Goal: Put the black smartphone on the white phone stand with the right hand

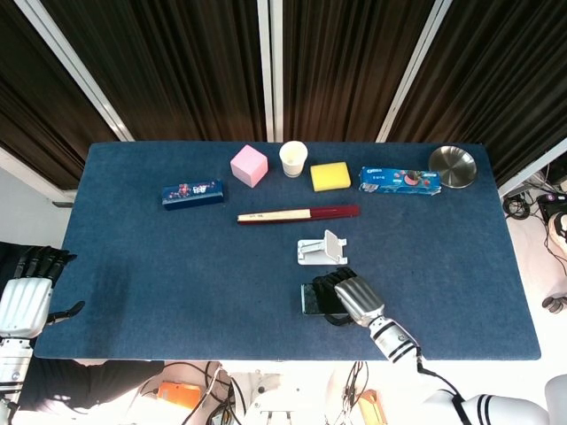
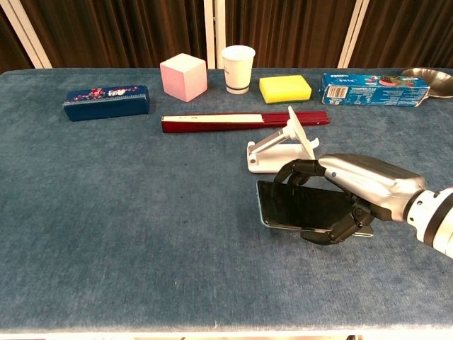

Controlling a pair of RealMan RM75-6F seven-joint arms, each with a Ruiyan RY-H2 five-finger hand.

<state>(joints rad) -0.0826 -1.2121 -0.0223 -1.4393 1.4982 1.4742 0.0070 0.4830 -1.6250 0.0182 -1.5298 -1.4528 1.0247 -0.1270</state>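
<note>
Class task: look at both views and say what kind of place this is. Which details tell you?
Probably a robot test lab: assorted props sit in a row on a blue-covered table, dark curtains hang behind, and cables lie on the floor.

— what's your head cam showing rn?

— my right hand (image 1: 353, 297) is wrapped around the black smartphone (image 1: 312, 298), just in front of the white phone stand (image 1: 322, 250).

— and the left?

— my left hand (image 1: 27, 297) hangs off the table's (image 1: 177, 266) left edge, fingers a bit apart, holding nothing.
</note>
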